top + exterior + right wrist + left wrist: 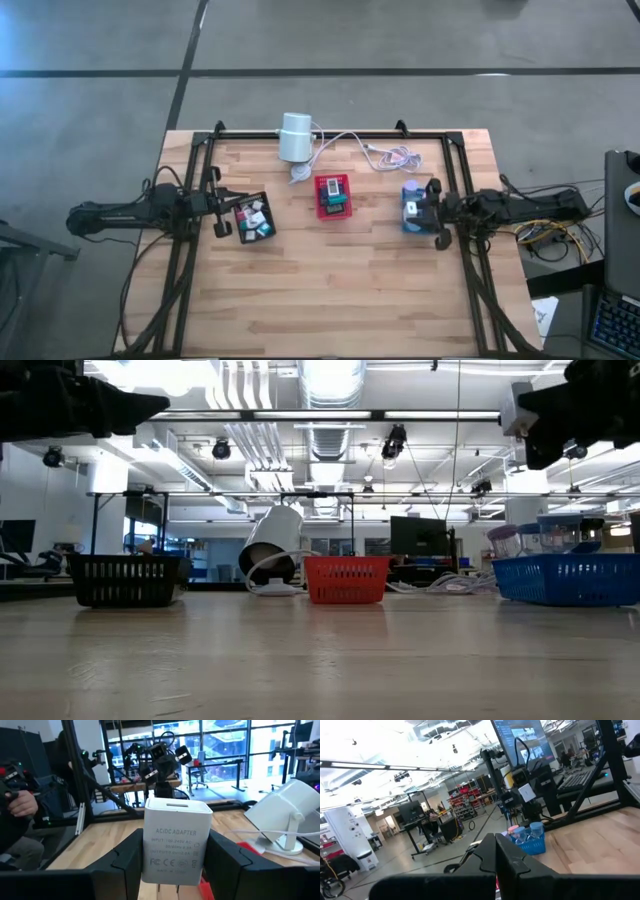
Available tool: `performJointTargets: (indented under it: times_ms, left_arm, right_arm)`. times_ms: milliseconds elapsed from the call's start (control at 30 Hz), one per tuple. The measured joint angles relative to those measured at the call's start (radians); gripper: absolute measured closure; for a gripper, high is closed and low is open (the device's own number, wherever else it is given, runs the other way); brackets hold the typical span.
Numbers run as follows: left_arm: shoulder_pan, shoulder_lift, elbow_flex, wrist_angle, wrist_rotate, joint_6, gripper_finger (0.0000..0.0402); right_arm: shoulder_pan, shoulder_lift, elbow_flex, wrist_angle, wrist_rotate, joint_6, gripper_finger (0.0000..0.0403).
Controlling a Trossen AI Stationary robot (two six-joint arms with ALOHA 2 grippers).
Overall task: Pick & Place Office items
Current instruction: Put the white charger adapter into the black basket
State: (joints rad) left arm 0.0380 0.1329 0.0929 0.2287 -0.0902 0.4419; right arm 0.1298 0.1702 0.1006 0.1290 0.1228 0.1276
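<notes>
A white AC/DC adapter (176, 842) is clamped by the right gripper (175, 865), raised above the blue tray (412, 208), presumably for transfer; the left gripper is shut and empty.

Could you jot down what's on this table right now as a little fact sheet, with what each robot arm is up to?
Table: wooden table
Black basket: small mixed-colour office items inside, table's left part
Red basket: centre
Blue basket: right part
White cylinder: far edge, tipped, cable attached
Left gripper: beside the black basket, raised
Right gripper: above the blue basket, shut on a white AC/DC adapter
</notes>
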Motion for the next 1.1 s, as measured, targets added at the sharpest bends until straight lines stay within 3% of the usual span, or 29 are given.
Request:
performJointTargets:
  times_ms: [300, 833, 1100]
  left_arm:
    - [0.0, 0.0, 0.0, 0.0, 0.0, -0.003, 0.0401]
    - [0.0, 0.001, 0.0, -0.004, 0.0, -0.057, 0.0401]
    - [0.0, 0.066, 0.001, 0.084, -0.12, -0.048, 0.0401]
  right_arm:
    - [0.0, -0.06, -0.077, 0.016, 0.009, 0.053, 0.0246]
    - [0.001, -0.056, -0.088, 0.032, 0.036, 0.142, 0.0246]
    - [0.0, 0.084, 0.007, 0.033, 0.089, 0.172, 0.0246]
